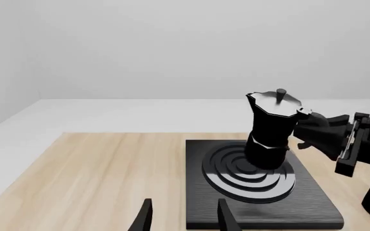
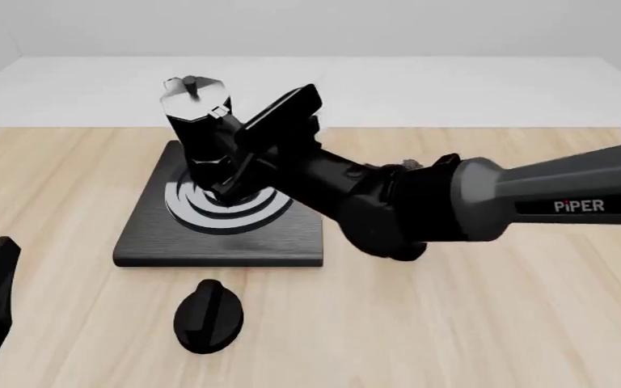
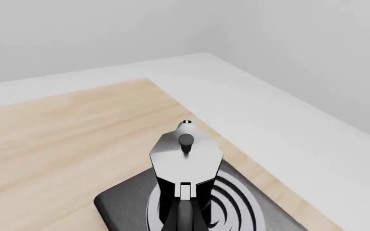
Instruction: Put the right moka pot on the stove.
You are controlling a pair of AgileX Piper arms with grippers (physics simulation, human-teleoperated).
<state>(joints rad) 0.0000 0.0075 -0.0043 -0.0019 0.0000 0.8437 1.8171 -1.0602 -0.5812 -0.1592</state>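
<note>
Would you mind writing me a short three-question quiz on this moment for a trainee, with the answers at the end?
1. True or false: the moka pot is over the stove's burner rings.
2. Which gripper is at the pot's handle? A) left gripper B) right gripper C) neither
3. Fill in: in the front view, the small black oval knob lies on the table on the ______ side of the stove, toward the camera.

Key
1. True. The left wrist view shows its base at the rings, though whether it rests fully on them cannot be told.
2. B. The left gripper is open and holds nothing.
3. near
</note>
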